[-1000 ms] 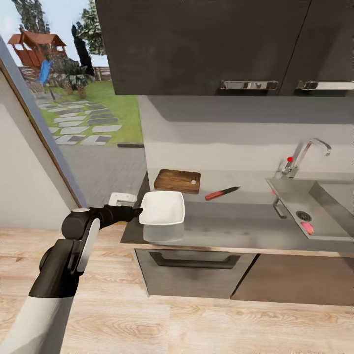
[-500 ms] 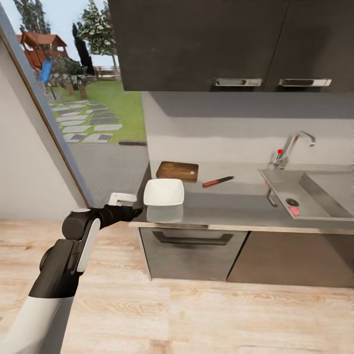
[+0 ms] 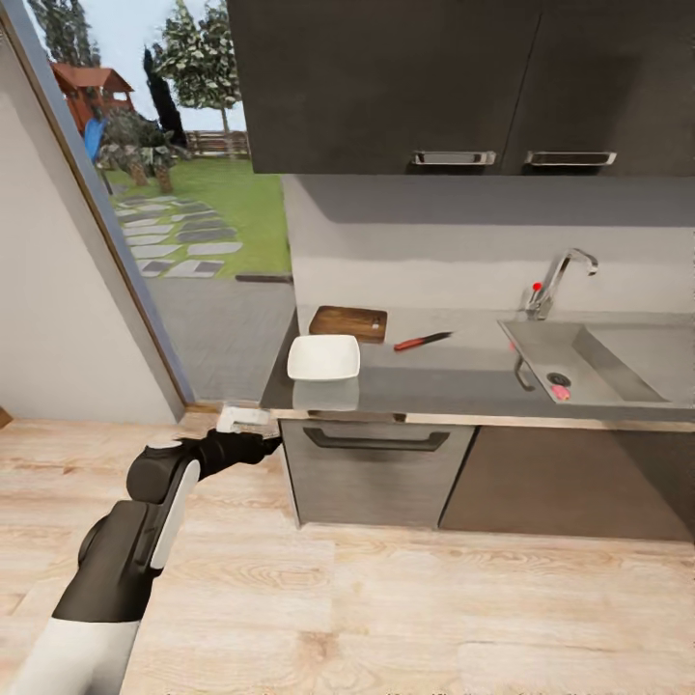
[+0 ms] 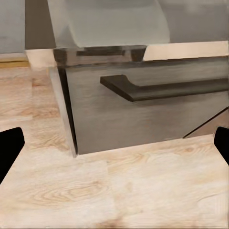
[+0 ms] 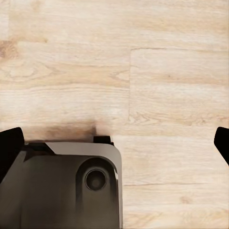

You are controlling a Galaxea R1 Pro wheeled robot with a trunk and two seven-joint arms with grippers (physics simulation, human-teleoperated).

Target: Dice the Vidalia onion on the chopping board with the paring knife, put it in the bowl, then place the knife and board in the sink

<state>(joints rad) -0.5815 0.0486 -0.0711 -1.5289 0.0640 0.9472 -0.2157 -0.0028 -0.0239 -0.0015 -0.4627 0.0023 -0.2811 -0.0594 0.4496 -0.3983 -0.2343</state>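
Pinkish, the Vidalia onion (image 3: 560, 392) lies by the drain in the sink (image 3: 618, 349) at right of frame, so the approach step is in hand and next calls for driving closer; both grippers, wide apart in the wrist views, hold nothing

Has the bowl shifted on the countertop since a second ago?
No. The bowl sits just in front of the chopping board as before; the camera backed away.
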